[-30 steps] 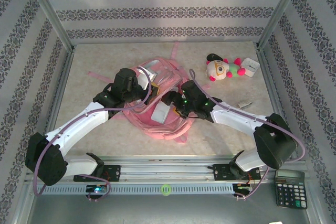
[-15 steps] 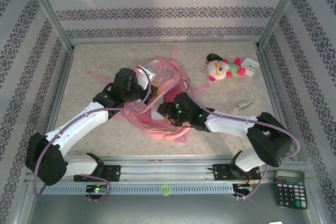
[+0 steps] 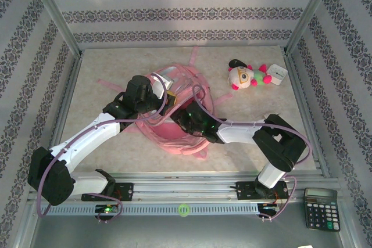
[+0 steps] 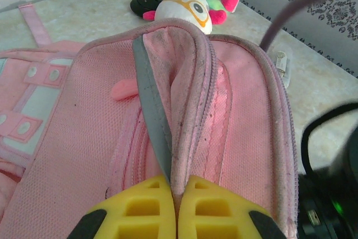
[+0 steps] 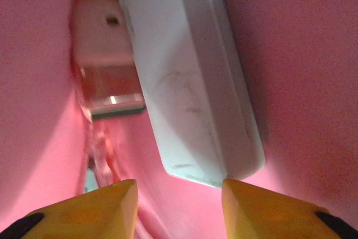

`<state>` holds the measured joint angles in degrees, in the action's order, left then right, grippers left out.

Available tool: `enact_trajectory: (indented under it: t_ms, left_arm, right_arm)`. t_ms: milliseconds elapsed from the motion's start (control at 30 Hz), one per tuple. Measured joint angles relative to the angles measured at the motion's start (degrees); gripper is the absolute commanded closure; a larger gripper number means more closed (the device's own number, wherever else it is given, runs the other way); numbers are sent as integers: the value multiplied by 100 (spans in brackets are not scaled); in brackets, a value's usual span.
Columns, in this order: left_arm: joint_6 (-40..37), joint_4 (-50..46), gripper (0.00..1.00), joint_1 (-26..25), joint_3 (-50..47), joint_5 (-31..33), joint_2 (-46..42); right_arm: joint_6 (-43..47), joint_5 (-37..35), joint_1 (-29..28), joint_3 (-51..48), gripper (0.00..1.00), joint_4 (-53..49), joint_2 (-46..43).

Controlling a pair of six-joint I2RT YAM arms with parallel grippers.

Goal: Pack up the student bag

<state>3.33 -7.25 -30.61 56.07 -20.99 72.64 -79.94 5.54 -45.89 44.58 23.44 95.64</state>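
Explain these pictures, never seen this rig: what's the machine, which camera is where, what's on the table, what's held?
Two robot arms bolted to a table, packing a pink student bag. The wide picture is from a fixed camera above and behind them; the other two are from a camera on each wrist, so the yellow fingers are that arm's own. The left gripper is shut on the bag's opening rim. The right gripper is inside the bag, fingers apart, a white block just ahead; contact I cannot tell. On the table: a plush toy and a small white box. A calculator sits by the right arm's base.
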Motion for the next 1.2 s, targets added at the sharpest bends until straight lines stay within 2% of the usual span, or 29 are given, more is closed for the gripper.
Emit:
enact_trajectory:
  t_ms: [100,133,267,333,433,533,667,800,967,1100,1200]
  left_arm:
    - [-13,-2,100,0,-2,-20,0]
    - [-28,-2,97,0,-11,-35,0]
    - [-127,2,59,0,-120,-155,-33]
    - [-127,0,50,0,-155,-168,-151]
    - [-17,-103,48,4,-101,-87,-413]
    - [181,-597,47,11,260,173,-555]
    - [533,-1086,47,35,498,730,-793]
    - [1025,-1360,52,138,179,1211,-1198]
    - [1591,-1268,63,256,-525,1294,-1331]
    - [2050,-765,74,260,-1233,1060,-966]
    - [2356,-369,80,260,-1714,927,-507]
  right_arm:
    - [168,-61,238,-17,46,33,-68]
    - [214,-98,278,-72,44,13,-162]
    - [391,-326,249,-667,34,-402,-1307]
    - [452,-455,199,-940,30,-911,-2070]
    - [708,-664,195,-1132,28,-2020,-3270]
    - [1158,-798,400,-1023,28,-3285,-4374]
    - [1794,-846,831,-470,33,-4428,-4994]
    - [2264,-560,903,212,46,-4686,-4605]
    - [2710,-168,584,800,57,-4225,-3178]
    - [2826,127,387,807,64,-3432,-2009]
    - [2730,76,374,374,66,-2798,-1408]
